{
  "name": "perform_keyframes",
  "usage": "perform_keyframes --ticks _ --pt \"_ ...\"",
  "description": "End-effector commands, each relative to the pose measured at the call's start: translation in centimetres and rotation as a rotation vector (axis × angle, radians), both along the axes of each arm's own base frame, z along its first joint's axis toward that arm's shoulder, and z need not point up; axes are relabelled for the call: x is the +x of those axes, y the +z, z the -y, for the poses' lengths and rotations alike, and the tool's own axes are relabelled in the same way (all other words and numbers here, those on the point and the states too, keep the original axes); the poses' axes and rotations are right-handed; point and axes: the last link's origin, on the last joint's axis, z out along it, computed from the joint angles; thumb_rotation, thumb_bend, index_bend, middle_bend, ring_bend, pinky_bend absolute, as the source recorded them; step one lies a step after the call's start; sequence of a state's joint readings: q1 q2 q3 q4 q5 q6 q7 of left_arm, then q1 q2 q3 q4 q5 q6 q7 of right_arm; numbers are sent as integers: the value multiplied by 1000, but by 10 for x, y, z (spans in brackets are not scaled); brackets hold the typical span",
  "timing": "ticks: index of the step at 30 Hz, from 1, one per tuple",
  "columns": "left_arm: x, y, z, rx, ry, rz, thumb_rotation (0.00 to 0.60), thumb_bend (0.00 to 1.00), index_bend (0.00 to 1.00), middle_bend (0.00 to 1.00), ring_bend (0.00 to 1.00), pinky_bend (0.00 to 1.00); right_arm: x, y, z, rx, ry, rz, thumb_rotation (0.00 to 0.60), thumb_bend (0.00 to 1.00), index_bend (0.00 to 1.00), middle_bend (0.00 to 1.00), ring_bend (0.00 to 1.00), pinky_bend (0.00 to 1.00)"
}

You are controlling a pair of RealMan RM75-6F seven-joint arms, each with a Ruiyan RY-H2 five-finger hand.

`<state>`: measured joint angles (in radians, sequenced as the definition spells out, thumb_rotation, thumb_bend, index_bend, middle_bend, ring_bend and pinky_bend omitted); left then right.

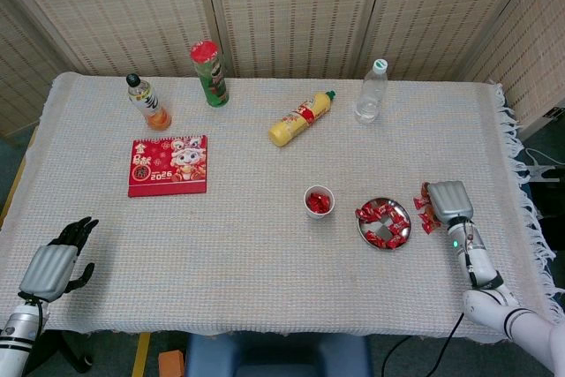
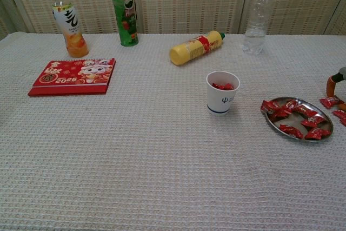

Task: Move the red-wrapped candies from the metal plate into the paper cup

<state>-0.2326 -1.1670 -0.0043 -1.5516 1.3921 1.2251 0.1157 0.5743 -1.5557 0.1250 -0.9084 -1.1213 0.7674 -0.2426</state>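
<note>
Red candies [image 1: 383,223] fill the metal plate [image 2: 327,125], some already in the paper cup [image 2: 222,92] beside it. Right robot hand [image 1: 446,202], grip unclear, is down among spilled candies [image 2: 331,101] beyond the plate; next, pick one.

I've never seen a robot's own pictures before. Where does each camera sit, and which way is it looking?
Head view: high up, looking steeply down on the whole table; shows left hand and right hand with its forearm.
Chest view: low, at the near table edge, looking across towards the screen; only a bit of the right hand shows.
Both show the paper cup, metal plate and candies.
</note>
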Motion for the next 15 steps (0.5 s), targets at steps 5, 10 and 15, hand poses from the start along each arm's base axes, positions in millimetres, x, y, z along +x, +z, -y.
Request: perform_keyframes --ticks 5,10,15 --pt "0 0 0 1 2 -1 600 436 0 0 78 359 2 -4 0 -1 15 4 600 311 468 1000 977 1000" --pt "0 1 0 2 1 1 600 437 0 0 79 359 1 -3 0 -13 17 -1 600 310 529 1000 986 1000" --pt "0 1 1 1 -1 2 600 436 0 0 79 359 1 -2 -2 -22 21 5 600 311 561 1000 989 1000"
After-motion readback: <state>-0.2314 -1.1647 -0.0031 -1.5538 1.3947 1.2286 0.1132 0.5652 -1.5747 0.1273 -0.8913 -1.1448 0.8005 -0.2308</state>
